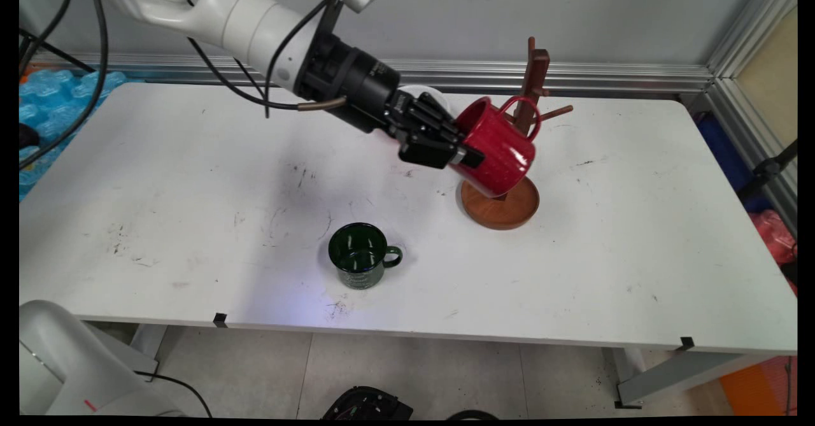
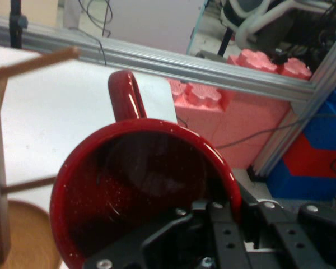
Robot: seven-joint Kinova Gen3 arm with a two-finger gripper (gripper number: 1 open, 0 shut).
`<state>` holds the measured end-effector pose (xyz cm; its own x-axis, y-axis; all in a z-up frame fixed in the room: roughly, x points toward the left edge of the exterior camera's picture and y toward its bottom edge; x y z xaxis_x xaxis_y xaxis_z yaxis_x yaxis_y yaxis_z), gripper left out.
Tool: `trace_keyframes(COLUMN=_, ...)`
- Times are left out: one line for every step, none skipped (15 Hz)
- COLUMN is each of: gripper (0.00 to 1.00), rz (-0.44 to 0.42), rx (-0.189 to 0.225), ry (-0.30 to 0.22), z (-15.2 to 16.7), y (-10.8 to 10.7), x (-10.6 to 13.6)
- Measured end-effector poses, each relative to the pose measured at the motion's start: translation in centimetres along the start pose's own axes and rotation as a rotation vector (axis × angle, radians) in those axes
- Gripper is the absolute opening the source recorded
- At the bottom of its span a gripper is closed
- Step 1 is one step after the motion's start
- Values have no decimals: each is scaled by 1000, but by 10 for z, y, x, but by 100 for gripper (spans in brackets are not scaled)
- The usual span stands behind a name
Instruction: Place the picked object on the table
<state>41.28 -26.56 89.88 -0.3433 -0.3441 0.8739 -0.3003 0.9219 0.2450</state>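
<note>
The gripper (image 1: 460, 148) pinches the rim of a red mug (image 1: 500, 149), one finger inside the cup and one outside, holding it tilted in the air. Just beyond the jaws, the mug's handle (image 1: 525, 113) sits clear of the wooden mug tree (image 1: 531, 82), above its round base (image 1: 503, 206). A green mug (image 1: 360, 263) stands upright on the white table (image 1: 191, 209), well below and apart from the jaws.

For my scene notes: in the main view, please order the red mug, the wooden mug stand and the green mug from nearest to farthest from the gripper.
1. Red mug: held by the gripper at its rim.
2. Wooden mug stand: just right of the gripper, behind and below the mug.
3. Green mug: alone on the table, toward the near edge.
</note>
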Motion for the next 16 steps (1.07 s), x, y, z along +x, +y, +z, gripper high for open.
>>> trace_keyframes(gripper=0, rz=-7, rx=0, ry=-13, z=-4, y=0, x=-3)
trace_keyframes(gripper=0, rz=-13, rx=1, ry=-25, z=-8, y=0, x=-5)
trace_keyframes(gripper=0, rz=-19, rx=2, ry=-40, z=-12, y=0, x=-8)
trace_keyframes(gripper=0, rz=-24, rx=4, ry=-54, z=-16, y=-1, x=-11)
trace_keyframes(gripper=0, rz=-27, rx=7, ry=-66, z=-20, y=-2, x=-13)
trace_keyframes(gripper=0, rz=-28, rx=10, ry=-75, z=-22, y=-3, x=-15)
trace_keyframes(gripper=0, rz=-31, rx=13, ry=-87, z=-26, y=-4, x=-18)
trace_keyframes(gripper=0, rz=-32, rx=18, ry=-102, z=-30, y=-6, x=-21)
trace_keyframes(gripper=0, rz=-33, rx=23, ry=-116, z=-34, y=-8, x=-24)
trace_keyframes(gripper=0, rz=-33, rx=28, ry=-129, z=-37, y=-10, x=-27)
trace_keyframes(gripper=0, rz=-33, rx=35, ry=-143, z=-40, y=-12, x=-30)
trace_keyframes(gripper=0, rz=-33, rx=42, ry=-158, z=-44, y=-14, x=-33)
trace_keyframes(gripper=0, rz=-32, rx=47, ry=-170, z=-46, y=-16, x=-35)
trace_keyframes(gripper=0, rz=-31, rx=54, ry=-184, z=-49, y=-19, x=-38)
trace_keyframes(gripper=0, rz=-30, rx=61, ry=-198, z=-52, y=-21, x=-41)
trace_keyframes(gripper=0, rz=-28, rx=66, ry=-210, z=-54, y=-23, x=-44)
